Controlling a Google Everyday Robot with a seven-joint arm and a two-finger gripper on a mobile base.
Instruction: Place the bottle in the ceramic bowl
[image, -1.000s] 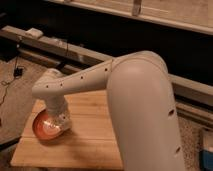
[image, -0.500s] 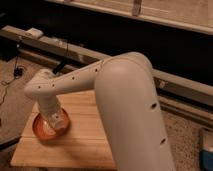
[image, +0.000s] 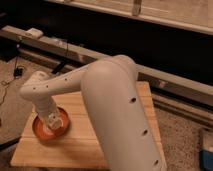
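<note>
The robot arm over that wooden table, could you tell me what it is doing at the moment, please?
The robot's arm reaches across the wooden table and down towards the ceramic bowl at its left end. The gripper is right over the bowl's middle, above the rim. The bottle cannot be made out separately from the gripper, so whether it already lies in the bowl is unclear.
</note>
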